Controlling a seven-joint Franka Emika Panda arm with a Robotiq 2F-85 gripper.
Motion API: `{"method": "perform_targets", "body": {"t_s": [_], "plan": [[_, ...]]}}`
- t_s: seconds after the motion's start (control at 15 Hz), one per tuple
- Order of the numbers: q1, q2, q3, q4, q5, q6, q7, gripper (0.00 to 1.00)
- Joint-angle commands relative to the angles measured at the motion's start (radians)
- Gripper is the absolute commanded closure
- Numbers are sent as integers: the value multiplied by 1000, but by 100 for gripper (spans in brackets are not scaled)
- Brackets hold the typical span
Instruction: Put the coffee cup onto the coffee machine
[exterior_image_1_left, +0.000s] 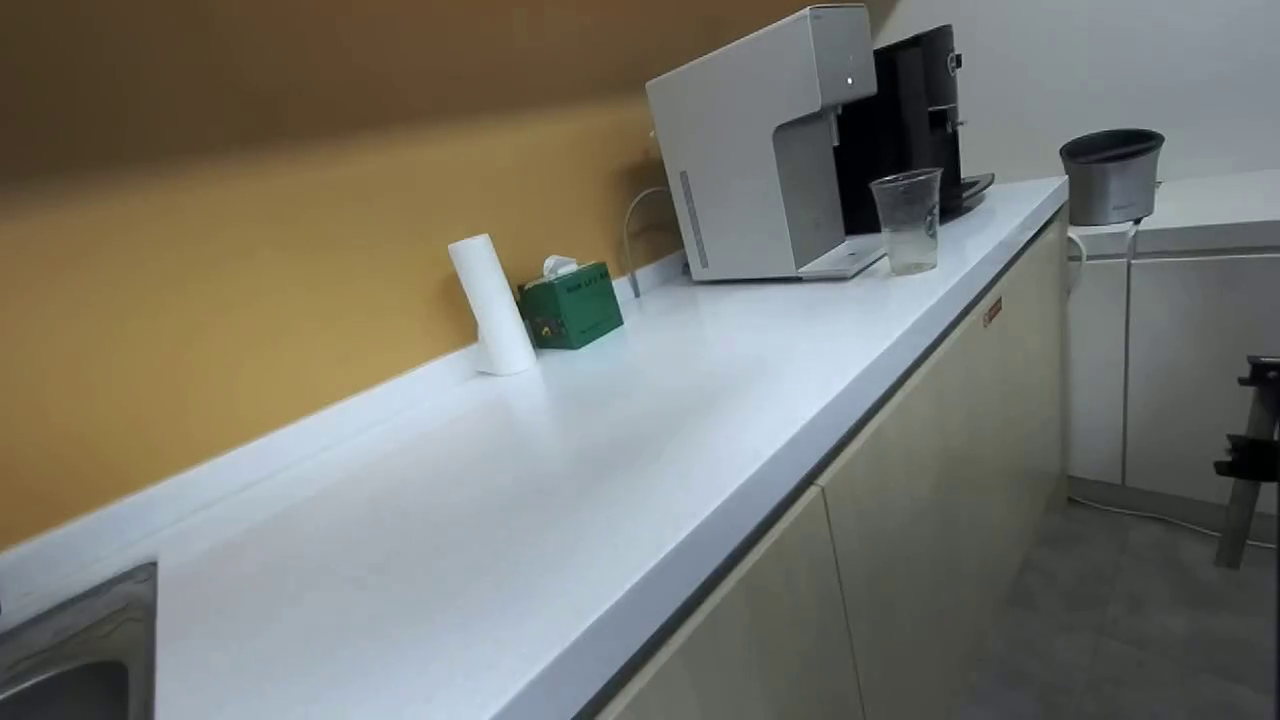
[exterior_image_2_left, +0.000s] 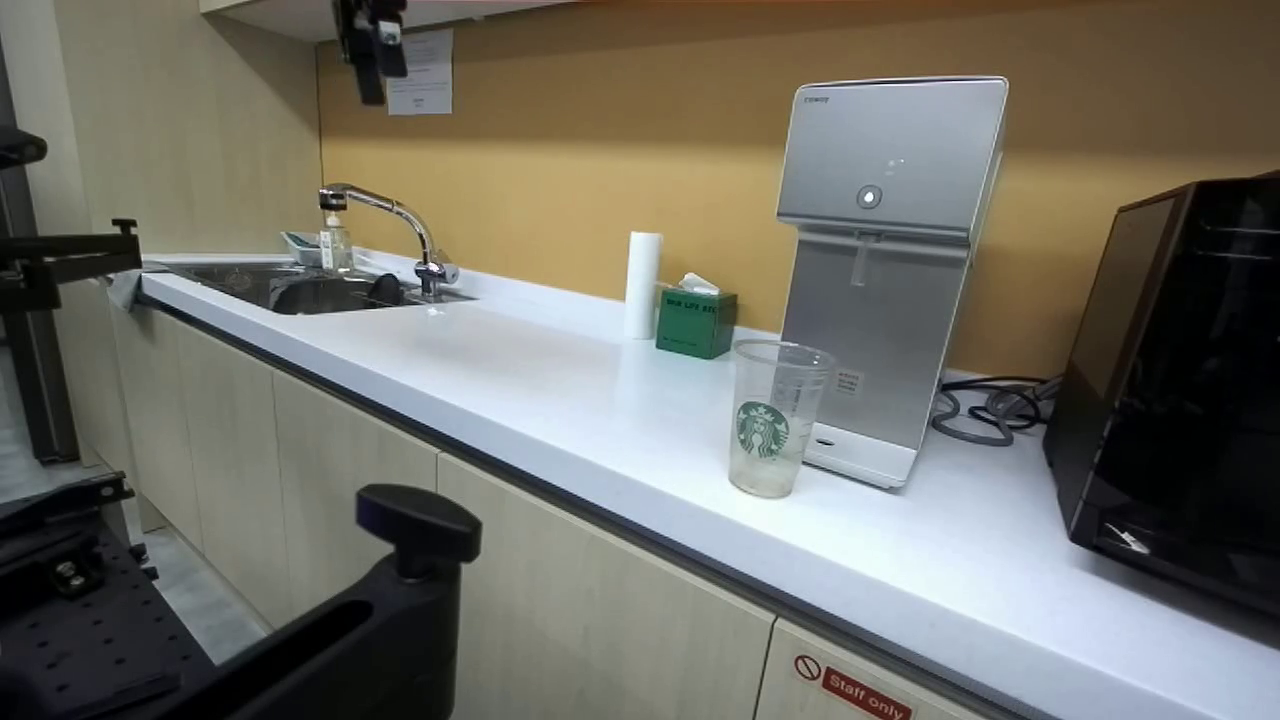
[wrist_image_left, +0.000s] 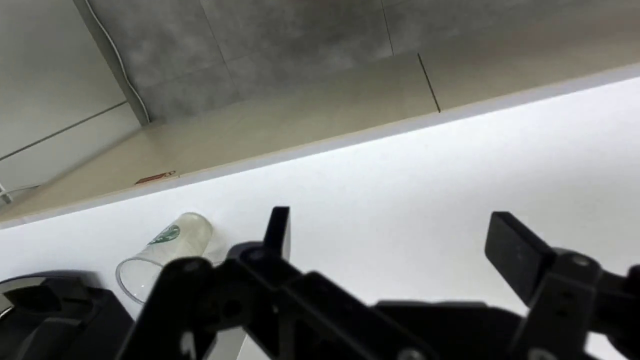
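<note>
The coffee cup is a clear tumbler with a green logo. It stands upright on the counter in both exterior views (exterior_image_1_left: 908, 235) (exterior_image_2_left: 762, 440), close to the base of a white and silver dispenser (exterior_image_1_left: 740, 170) (exterior_image_2_left: 890, 160). A black machine stands beside that dispenser in both exterior views (exterior_image_1_left: 905, 120) (exterior_image_2_left: 1200, 380); which of these is the coffee machine I cannot tell. In the wrist view the cup (wrist_image_left: 175, 240) lies left of my gripper (wrist_image_left: 390, 222), partly behind a finger. The gripper is open and empty; in an exterior view (exterior_image_2_left: 382, 84) it hangs high above the counter.
A white paper roll (exterior_image_1_left: 495, 310) and a green tissue box (exterior_image_1_left: 575, 310) stand along the wall. A sink (exterior_image_1_left: 145, 605) with a tap (exterior_image_2_left: 405, 215) is at one end. A grey container (exterior_image_1_left: 1112, 190) stands on another surface. Black clamp parts (exterior_image_2_left: 420, 530) stand before the cabinets.
</note>
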Motion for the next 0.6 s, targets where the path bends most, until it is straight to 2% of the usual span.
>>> {"method": "perform_targets", "body": {"t_s": [0.0,0.27,0.33,0.4,0.53], "plan": [[-18,57,-127,7,-48,56,-154,0],[-2,120,-270,42,-104,27,-510,0],[-7,131,-286,54,-107,30,-541,0],[-15,101,-261,10,-91,46,-471,0],[-17,117,-288,22,-98,46,-529,0]]}}
